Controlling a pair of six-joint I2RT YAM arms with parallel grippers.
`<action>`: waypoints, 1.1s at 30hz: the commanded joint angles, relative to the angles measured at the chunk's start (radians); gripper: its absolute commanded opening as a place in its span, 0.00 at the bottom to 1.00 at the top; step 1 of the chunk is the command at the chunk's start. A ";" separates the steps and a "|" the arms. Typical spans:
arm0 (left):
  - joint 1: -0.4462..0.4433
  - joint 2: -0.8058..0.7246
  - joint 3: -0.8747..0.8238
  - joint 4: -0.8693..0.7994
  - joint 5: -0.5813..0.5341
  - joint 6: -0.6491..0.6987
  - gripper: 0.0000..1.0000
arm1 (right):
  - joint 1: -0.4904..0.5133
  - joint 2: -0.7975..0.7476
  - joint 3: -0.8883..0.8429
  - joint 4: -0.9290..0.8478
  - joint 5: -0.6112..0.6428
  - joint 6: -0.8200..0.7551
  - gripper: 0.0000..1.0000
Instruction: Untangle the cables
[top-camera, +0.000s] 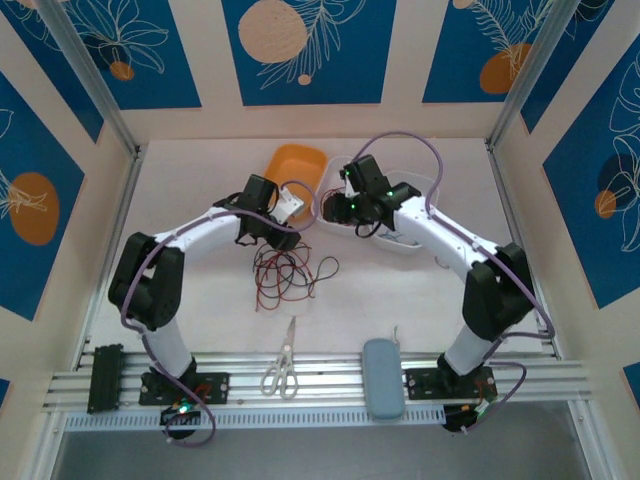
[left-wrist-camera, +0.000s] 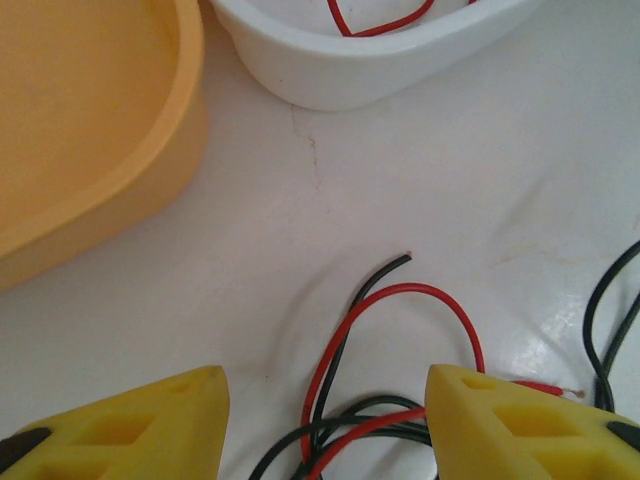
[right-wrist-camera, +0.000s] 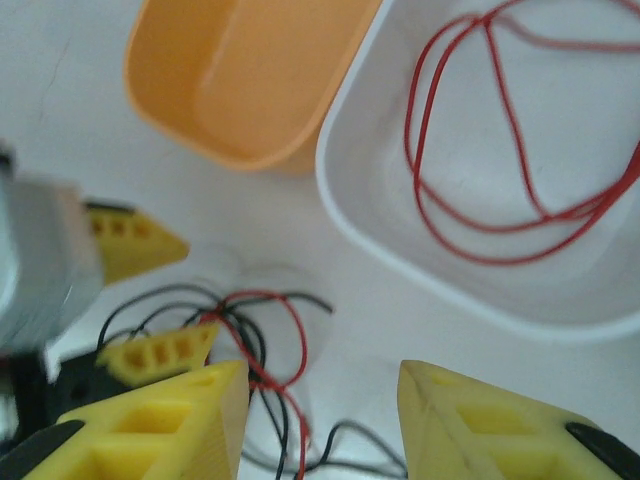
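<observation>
Holding one looped red cable (right-wrist-camera: 409, 135), white bin (right-wrist-camera: 365, 228) sits upper right of right-wrist view; orange bin (right-wrist-camera: 240, 80) beside it, upper left. Red-black cables (top-camera: 290, 272) tangled on table (top-camera: 400, 295), centre. Left gripper (left-wrist-camera: 325, 400), right gripper (right-wrist-camera: 320, 400): fingers apart.

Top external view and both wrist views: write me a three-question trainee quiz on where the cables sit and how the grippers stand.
1. True or false: a red cable lies inside the white bin.
2. The tangle of red and black cables lies: A) in the orange bin; B) on the table, in front of the bins; C) under the scissors.
3. Fill in: the left gripper and the right gripper both stand ___ (open or shut).

Key: 1 true; 2 B; 3 open.
</observation>
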 joint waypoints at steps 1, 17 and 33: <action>-0.009 0.045 0.052 -0.079 0.046 0.060 0.54 | 0.045 -0.070 -0.095 0.056 0.016 0.069 0.43; -0.046 0.191 0.162 -0.170 0.010 0.060 0.51 | 0.221 -0.265 -0.322 0.190 0.226 0.125 0.51; -0.050 0.160 0.149 -0.142 0.004 -0.002 0.03 | 0.257 -0.168 -0.356 0.234 0.161 0.143 0.51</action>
